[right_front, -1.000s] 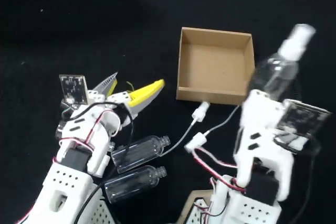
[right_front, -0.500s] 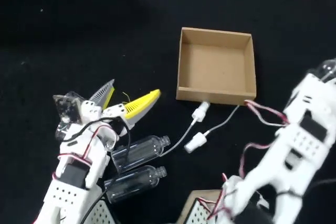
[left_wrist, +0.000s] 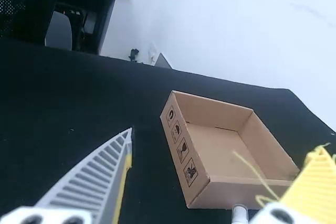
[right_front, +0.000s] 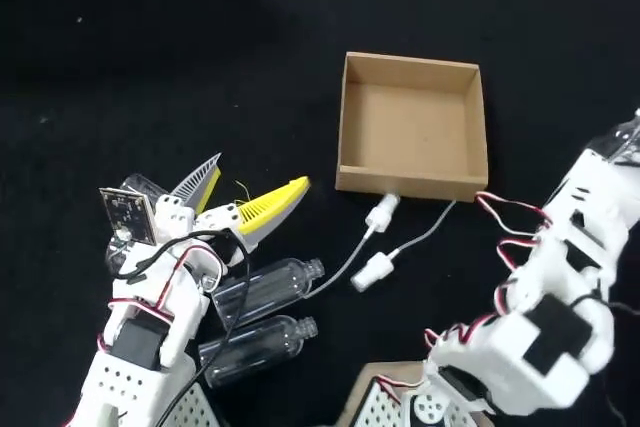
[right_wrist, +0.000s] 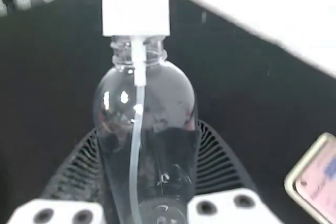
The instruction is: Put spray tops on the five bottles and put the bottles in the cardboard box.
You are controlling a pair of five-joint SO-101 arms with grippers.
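Right end effector (right_wrist: 147,145): dark ribbed fingers clamped on a clear plastic bottle (right_wrist: 144,98) fitted with a white spray top (right_wrist: 135,6), at the right edge of the black desk (right_front: 150,57). Left end effector (right_front: 258,173): grey and yellow fingers spread wide, holding nothing, towards the front-left corner. Beside it lie an uncapped clear bottle (right_front: 268,290) and a second uncapped bottle (right_front: 255,347). Two loose white sprayers with tubes (right_front: 382,213) (right_front: 372,271) lie just before the open brown cardboard box (right_front: 400,184), mid-desk

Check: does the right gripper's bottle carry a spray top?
Yes, a white top sits on the neck of the bottle, its tube hanging inside.
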